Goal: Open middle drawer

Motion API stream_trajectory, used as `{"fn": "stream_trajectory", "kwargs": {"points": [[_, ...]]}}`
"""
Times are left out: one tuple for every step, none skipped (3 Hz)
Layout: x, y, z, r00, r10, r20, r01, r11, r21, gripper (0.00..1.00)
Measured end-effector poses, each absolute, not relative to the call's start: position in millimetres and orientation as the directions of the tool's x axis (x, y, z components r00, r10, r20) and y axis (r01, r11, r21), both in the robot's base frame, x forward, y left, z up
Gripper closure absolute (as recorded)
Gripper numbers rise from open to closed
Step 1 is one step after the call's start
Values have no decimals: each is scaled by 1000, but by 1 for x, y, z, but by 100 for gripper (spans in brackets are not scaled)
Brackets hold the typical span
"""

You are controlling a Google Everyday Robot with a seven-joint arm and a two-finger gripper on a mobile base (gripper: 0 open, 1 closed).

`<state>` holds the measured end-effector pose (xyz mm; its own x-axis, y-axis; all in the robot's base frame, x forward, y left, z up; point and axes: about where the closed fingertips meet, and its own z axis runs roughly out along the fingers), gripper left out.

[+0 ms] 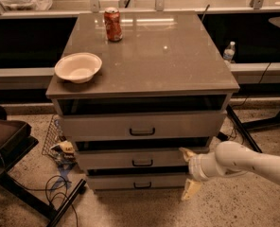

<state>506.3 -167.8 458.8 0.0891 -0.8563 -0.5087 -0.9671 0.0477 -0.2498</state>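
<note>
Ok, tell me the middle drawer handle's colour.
Black handle, camera view; end effector by the right end of the middle drawer.

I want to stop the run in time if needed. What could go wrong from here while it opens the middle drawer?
1. The gripper sits open at the right end of the middle drawer, away from its handle; it may slip off the front.
2. Its lower finger hangs beside the bottom drawer, so it might catch that one.
3. A jolt could shift the bowl near the tabletop's left edge.
</note>
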Motion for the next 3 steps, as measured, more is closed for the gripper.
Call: {"fn": "stream_trajectory", "kwargs": {"points": [[530,-155,432,86,-835,-544,-967,61,-246,0],[551,-151,427,93,-830,-549,-961,69,-267,0],[575,-159,443,111,-845,-523,-944,75,-321,0]]}}
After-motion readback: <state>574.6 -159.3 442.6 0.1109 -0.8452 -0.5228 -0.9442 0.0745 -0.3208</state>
